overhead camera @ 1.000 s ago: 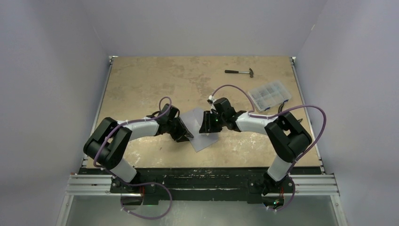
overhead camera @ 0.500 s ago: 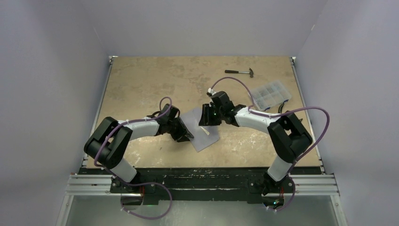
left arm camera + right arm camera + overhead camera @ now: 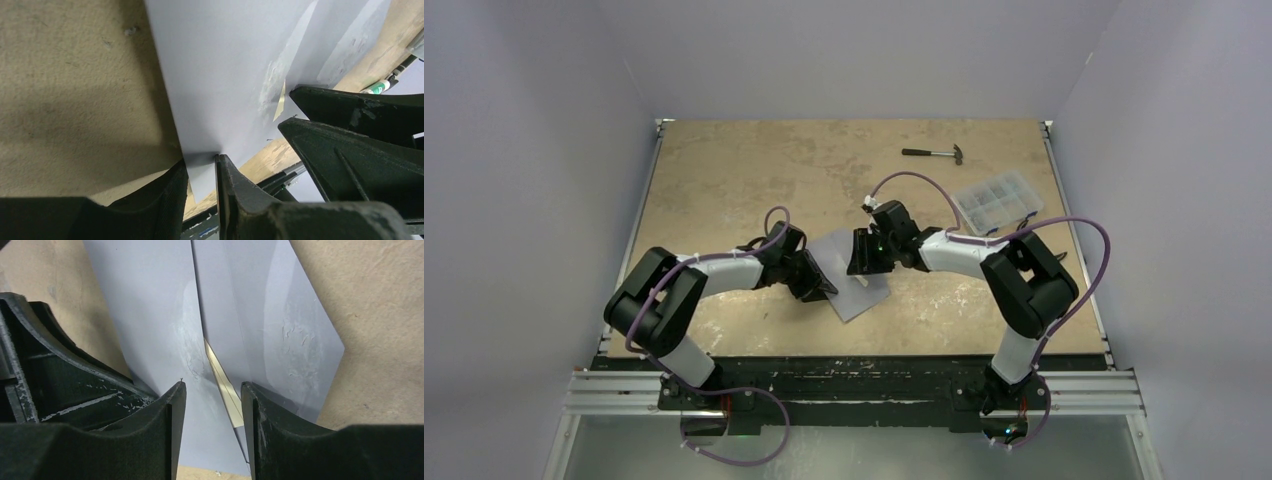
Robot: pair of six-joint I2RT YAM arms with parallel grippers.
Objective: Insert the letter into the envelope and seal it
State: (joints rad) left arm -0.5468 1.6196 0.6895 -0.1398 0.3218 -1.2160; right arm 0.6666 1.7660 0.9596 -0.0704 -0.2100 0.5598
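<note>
Status: the letter (image 3: 222, 385) looks mostly inside the envelope (image 3: 150, 300). Only a thin cream strip shows at the envelope's flap seam. The envelope lies flat on the table (image 3: 754, 170).

- Left end effector (image 3: 201, 160): at the envelope's left edge, fingers slightly apart and closing, paper not pinched between them.
- Right end effector (image 3: 212, 384): fingers apart, straddling the cream strip over the envelope's middle, holding nothing.

Left to do: tuck in the last strip, press the flap down and seal it. Probably the flap is folded over but not stuck; neither wrist view settles it.

Hard to read:
- Can't tell if the right fingertips touch the envelope or hover above it.
- From the top view both arms cover most of the envelope, so the flap outline is hidden.
- The letter's border and creases aren't visible.
</note>
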